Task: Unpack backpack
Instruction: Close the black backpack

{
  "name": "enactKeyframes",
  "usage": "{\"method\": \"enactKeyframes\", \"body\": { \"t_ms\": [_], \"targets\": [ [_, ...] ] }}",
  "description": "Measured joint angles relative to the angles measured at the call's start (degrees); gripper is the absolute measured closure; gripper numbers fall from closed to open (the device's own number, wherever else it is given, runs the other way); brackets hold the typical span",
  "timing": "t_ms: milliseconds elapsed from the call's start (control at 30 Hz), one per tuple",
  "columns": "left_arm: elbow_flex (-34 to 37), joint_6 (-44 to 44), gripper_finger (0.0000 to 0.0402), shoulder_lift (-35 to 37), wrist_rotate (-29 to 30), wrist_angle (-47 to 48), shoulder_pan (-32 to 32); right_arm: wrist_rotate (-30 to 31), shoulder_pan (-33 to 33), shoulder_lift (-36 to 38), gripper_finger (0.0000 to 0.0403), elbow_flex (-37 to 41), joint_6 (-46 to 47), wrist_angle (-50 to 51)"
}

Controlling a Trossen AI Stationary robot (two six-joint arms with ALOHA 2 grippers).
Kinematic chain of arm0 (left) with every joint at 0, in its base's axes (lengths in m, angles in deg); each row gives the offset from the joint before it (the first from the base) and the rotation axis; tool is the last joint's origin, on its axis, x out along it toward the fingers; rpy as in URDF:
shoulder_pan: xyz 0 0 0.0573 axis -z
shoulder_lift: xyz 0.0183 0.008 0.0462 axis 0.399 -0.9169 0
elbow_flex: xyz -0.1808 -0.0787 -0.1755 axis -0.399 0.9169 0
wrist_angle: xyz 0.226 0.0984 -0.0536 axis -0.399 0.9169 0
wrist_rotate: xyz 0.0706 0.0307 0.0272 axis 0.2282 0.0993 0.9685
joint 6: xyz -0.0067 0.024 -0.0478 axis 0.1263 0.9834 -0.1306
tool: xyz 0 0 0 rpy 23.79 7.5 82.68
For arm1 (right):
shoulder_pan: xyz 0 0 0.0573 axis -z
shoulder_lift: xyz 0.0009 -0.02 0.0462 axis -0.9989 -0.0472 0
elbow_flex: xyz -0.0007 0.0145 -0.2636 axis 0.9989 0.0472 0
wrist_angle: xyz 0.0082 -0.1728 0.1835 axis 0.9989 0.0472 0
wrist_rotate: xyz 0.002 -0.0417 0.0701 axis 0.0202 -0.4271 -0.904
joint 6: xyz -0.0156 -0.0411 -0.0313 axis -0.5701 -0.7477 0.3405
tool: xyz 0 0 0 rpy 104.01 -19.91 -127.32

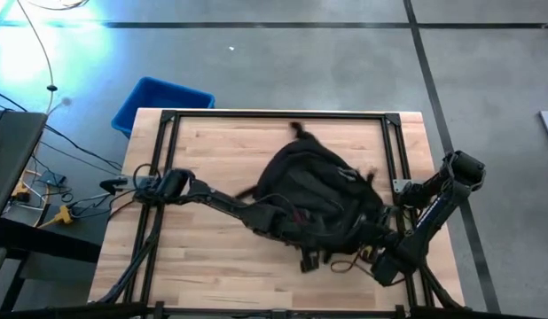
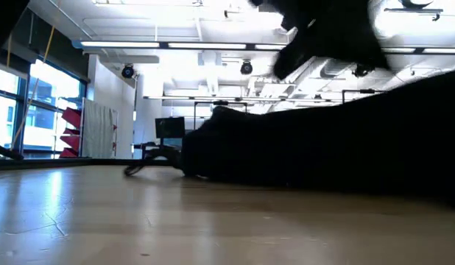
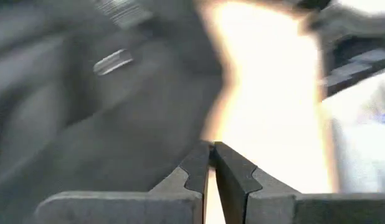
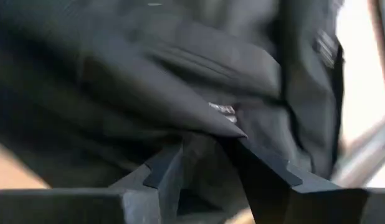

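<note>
**Setting: robotics laboratory or open workshop hall**

Wooden table (image 1: 283,266) with black frame on a taped grey concrete floor (image 1: 345,62); loose cables (image 1: 43,168) beside it. Exposed ceiling strip lights (image 2: 168,46), tall windows (image 2: 36,110); a distant monitor (image 2: 170,129), probably.

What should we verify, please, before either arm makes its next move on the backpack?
1. Backpack fully on the table: ok.
2. Left gripper shut: ok; whether it caught any fabric: cannot tell.
3. Right gripper holding a fold of backpack fabric between its fingers: not ok, still part open.
4. Backpack opened: cannot tell.
5. Anything unpacked onto the table: not ok, nothing seen outside the backpack.
6. Blue bin off the table's far left corner: ok.
</note>
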Motion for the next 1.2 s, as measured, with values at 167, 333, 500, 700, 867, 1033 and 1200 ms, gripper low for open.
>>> {"method": "enactKeyframes", "body": {
  "t_ms": [167, 333, 500, 700, 867, 1033, 1200],
  "targets": [
    [-2.8, 6.22, 0.0399, 0.51, -0.38, -6.68, 1.88, -0.42, -0.65, -0.02, 0.0269, -3.22, 5.08, 9.23],
    [-10.26, 9.04, 0.0399, 0.7, 12.31, 7.9, 3.81, 6.85, -3.06, -0.02, 0.0269, -8.21, 2.36, 6.55],
    [-14.97, 2.62, 0.0399, 0.7, 36.67, 30.65, 5.06, 13.68, -4.51, -0.02, 0.0269, -10.22, -5.14, -2.03],
    [-15.17, -13.42, 0.0399, 0.31, 37.37, 49.67, 1.75, 12.77, 2.66, 0.0, 0.0276, -6.7, -13.45, -6.21],
    [-11.72, -18.82, 0.0399, 0.14, 37.12, 55.35, -0.84, 10.44, 11.77, 0.0, 0.0288, -1.8, -20.58, -11.0],
    [-5.26, -19.68, 0.0399, 0.13, 30.7, 51.81, -3.6, 1.96, 18.42, 0.0, 0.0295, 5.94, -27.74, -21.61],
    [0.09, -14.33, 0.0399, 0.19, 21.56, 37.76, -3.82, -2.26, 18.36, 0.24, 0.0296, 12.02, -24.04, -23.46]
  ]
}}
